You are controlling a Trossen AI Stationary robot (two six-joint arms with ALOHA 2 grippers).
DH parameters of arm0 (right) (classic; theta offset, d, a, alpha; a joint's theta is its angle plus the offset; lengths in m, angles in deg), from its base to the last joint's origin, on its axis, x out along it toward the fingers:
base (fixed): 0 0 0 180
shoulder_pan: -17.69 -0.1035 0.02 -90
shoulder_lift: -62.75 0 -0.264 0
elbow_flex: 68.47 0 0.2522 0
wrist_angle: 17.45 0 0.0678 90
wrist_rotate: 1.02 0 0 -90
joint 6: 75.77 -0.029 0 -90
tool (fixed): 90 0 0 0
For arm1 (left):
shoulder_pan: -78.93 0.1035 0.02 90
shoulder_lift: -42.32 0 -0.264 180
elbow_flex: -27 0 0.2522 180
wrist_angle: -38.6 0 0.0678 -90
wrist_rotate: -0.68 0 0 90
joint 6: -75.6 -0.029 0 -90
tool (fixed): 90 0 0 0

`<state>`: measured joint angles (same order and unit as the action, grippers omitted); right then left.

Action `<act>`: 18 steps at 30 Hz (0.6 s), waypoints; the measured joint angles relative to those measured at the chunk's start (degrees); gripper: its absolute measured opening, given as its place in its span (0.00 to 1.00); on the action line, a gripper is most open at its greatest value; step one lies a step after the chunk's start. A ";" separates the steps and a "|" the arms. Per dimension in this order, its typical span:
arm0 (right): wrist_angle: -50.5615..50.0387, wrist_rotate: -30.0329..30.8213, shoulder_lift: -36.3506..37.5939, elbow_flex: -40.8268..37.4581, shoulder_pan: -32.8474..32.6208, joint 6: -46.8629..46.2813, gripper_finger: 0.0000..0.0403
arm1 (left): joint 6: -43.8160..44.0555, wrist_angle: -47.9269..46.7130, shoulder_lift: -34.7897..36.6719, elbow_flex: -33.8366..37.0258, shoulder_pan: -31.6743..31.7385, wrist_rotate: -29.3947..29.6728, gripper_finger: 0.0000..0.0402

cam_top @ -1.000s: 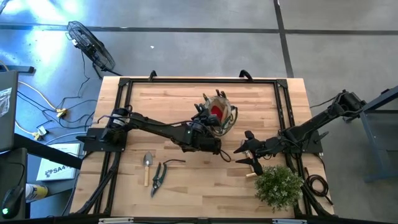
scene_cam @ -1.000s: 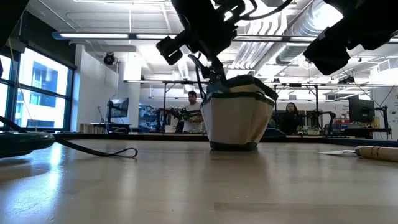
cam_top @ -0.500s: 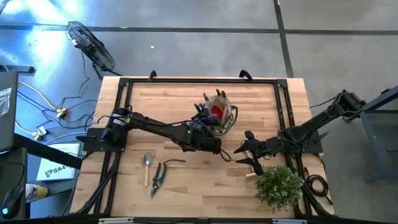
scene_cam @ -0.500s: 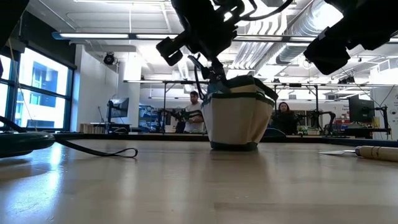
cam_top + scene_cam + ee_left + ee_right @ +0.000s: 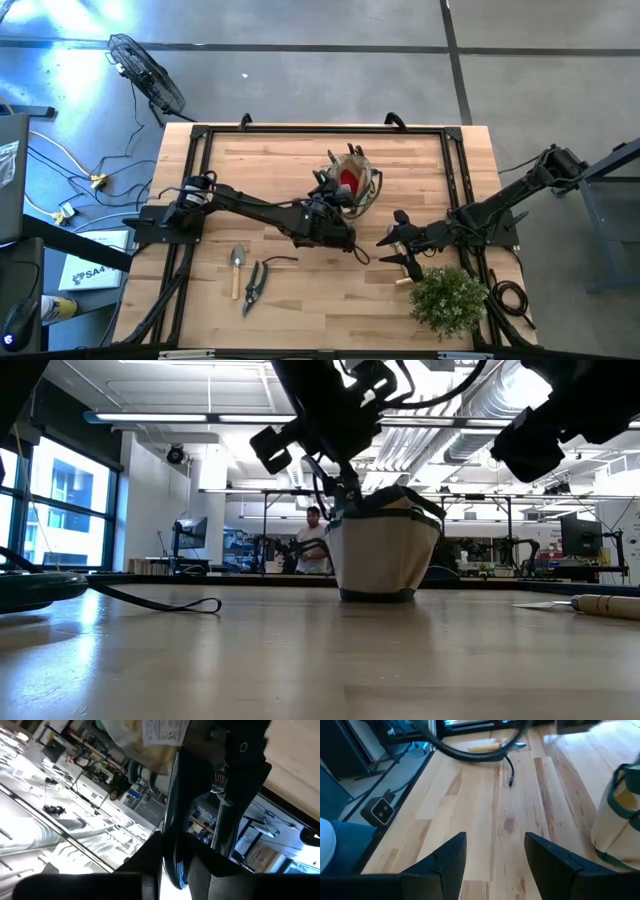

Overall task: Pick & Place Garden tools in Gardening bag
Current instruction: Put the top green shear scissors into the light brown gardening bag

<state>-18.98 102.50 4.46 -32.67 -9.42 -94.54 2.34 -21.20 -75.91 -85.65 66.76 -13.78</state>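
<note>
Up close, we see the left claw (image 5: pixel 187 870) clenched on a pair of dark pruning shears (image 5: pixel 210 795), whose spring and handles rise between its fingers in the left wrist view. From above, that claw (image 5: pixel 328 192) sits at the rim of the gardening bag (image 5: pixel 366 192), with a red glove (image 5: pixel 347 180) showing inside the bag's mouth. At table height the bag (image 5: pixel 385 555) stands upright on the table (image 5: pixel 300 650), the left arm reaching down beside its near rim. Our right claw (image 5: pixel 495 857) hangs with its fingers spread and nothing between them, over a wooden-handled tool to the right of the bag and just beside the bushy green plant (image 5: pixel 447 298). Well apart on the left of the table lie a trowel (image 5: pixel 238 265) with a pale handle and another pair of shears (image 5: pixel 253 288), side by side.
</note>
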 joint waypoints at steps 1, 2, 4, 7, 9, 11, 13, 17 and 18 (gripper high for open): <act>-0.30 0.00 0.00 -0.02 -0.01 0.00 0.47 | 0.01 0.02 0.00 0.00 -0.49 -0.01 0.13; -0.51 0.00 0.00 -0.02 0.00 0.00 0.47 | 0.12 0.07 0.00 0.00 -1.07 0.01 0.11; -0.72 -0.02 0.00 -0.02 -0.01 0.00 0.47 | 0.22 0.07 0.00 0.00 -1.86 0.01 0.10; -0.81 -0.02 0.00 -0.02 -0.02 -0.02 0.47 | 0.21 0.07 0.00 0.00 -2.31 -0.07 0.10; -0.81 -0.01 0.00 -0.02 -0.01 -0.47 0.47 | 0.24 0.07 0.00 0.00 -2.26 -0.18 0.10; -0.85 -0.01 0.00 -0.02 -0.01 -0.95 0.47 | 0.24 0.07 0.00 0.00 -2.28 -0.23 0.10; -0.85 -0.02 -0.02 -0.02 -0.07 -1.12 0.47 | 0.26 0.07 0.00 0.00 -2.72 -0.24 0.10; -0.85 -0.01 0.00 -0.02 -0.56 -1.97 0.47 | 0.77 0.01 0.00 0.00 -3.78 -0.28 0.11; -0.85 0.00 0.00 -0.02 -0.67 -1.97 0.47 | 1.38 0.00 0.00 0.00 -3.78 -0.28 0.11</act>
<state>-19.83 102.50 4.46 -32.69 -10.10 -96.51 3.72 -21.20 -75.91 -85.65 62.98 -14.05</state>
